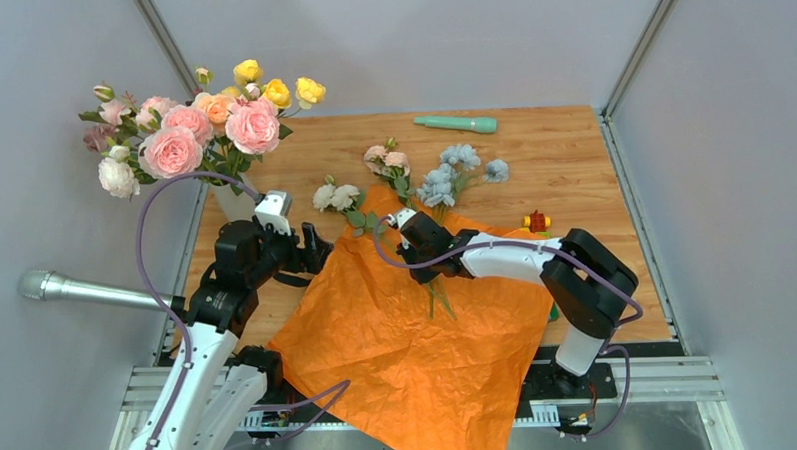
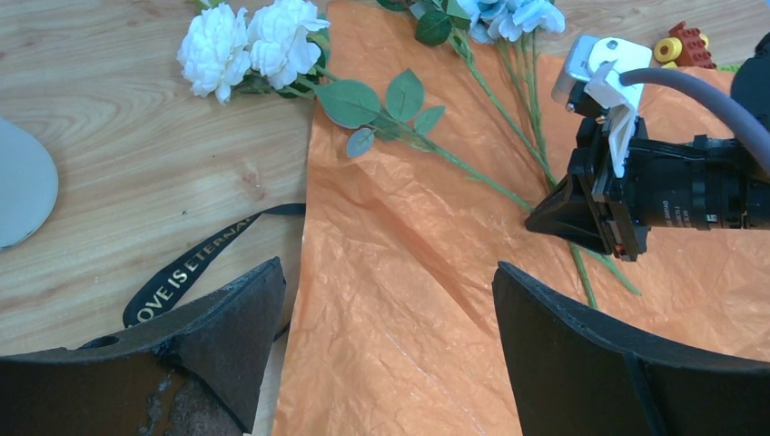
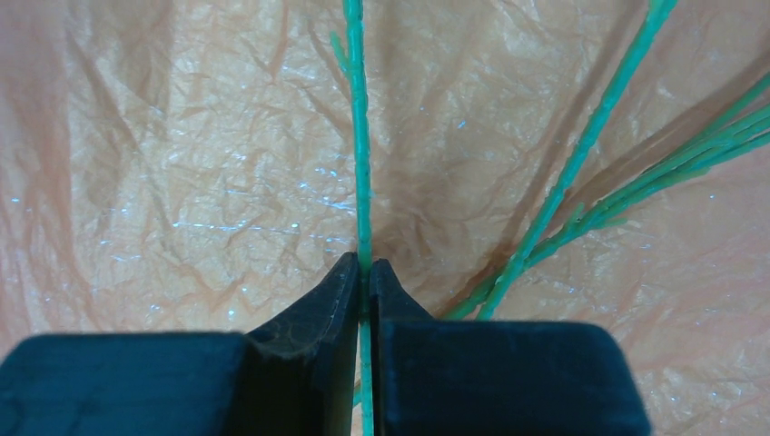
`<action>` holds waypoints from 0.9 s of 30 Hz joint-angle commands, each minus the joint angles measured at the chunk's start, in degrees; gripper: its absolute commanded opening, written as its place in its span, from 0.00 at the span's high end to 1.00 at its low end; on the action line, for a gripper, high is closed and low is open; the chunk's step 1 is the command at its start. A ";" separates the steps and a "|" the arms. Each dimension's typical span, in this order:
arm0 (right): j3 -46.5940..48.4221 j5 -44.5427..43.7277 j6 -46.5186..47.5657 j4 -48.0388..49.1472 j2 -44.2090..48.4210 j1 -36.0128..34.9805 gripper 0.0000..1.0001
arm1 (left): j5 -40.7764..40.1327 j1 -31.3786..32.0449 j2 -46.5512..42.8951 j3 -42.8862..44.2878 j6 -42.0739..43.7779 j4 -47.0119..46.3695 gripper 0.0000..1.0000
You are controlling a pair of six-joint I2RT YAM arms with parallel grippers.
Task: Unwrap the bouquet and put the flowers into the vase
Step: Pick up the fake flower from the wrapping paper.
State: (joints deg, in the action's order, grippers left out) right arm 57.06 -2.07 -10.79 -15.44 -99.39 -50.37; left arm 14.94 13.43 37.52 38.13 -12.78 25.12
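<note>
Noted the bouquet's paper (image 1: 408, 335) unfolded flat, near corner overhanging the table (image 1: 572, 159) edge. Found left gripper (image 2: 386, 272) poised over the sheet's left border, jaws wide apart, nothing between them. Spotted black strap (image 2: 195, 263) loose on the wood just beside that border. Recorded right gripper (image 3: 366, 272) down on the paper's middle, pincer pressed together on one thin green stem (image 3: 360, 136); owning bloom not determined. Counted white flowers (image 1: 335, 196), pink flowers (image 1: 387, 160) and pale blue flowers (image 1: 453, 173) lying loose at the sheet's far edge, stems trailing back onto it. Logged toy blocks (image 1: 537, 221) to their right. Observed vase (image 1: 236, 203) at far left, holding pink, peach and yellow blooms (image 1: 211, 126). Marked teal stick (image 1: 456, 124) at the far edge.
</note>
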 commanded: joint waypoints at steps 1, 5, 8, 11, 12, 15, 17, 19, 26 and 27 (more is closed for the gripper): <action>0.38 1.13 0.48 1.24 4.15 -1.01 1.00 | 0.51 0.10 -0.08 1.16 -0.23 -0.80 0.09; -0.12 1.12 -0.91 0.74 6.71 -2.04 1.00 | 0.81 0.10 -0.41 1.11 -0.23 -0.83 0.09; -1.80 0.64 -3.50 1.22 9.91 -3.04 1.00 | 4.60 0.10 -0.88 0.54 -0.59 -3.24 0.09; -5.29 -2.77 -8.12 3.06 14.65 -3.85 1.00 | 8.90 0.10 -0.44 -0.18 -1.39 -6.44 0.09; -6.69 -3.76 -9.92 3.83 16.42 -3.95 1.00 | 10.29 0.15 -0.30 -0.39 -2.12 -6.91 0.09; -11.69 -6.32 -14.04 6.58 23.11 -4.50 1.00 | 14.22 0.42 -0.15 -2.82 -7.63 -11.69 0.10; -15.18 -7.30 -15.73 9.09 28.14 -5.06 1.00 | 15.25 1.47 -0.80 -5.36 -13.15 -17.08 0.10; -19.11 -8.50 -16.27 13.25 34.66 -5.97 1.00 | 14.14 3.85 -1.59 -7.56 -18.70 -22.50 0.10; -30.72 -9.69 -13.48 24.62 51.87 -8.76 1.00 | 5.64 15.86 0.51 -9.87 -34.49 -42.18 0.10; -31.91 -9.29 -13.05 26.47 54.56 -9.09 1.00 | 4.97 18.06 1.54 -9.81 -35.38 -43.76 0.09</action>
State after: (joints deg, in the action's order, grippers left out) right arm 28.80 -10.11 -24.14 -0.43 -52.03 -58.17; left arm 24.58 26.26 37.30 27.83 -37.63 -2.04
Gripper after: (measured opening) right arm 0.072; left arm 0.902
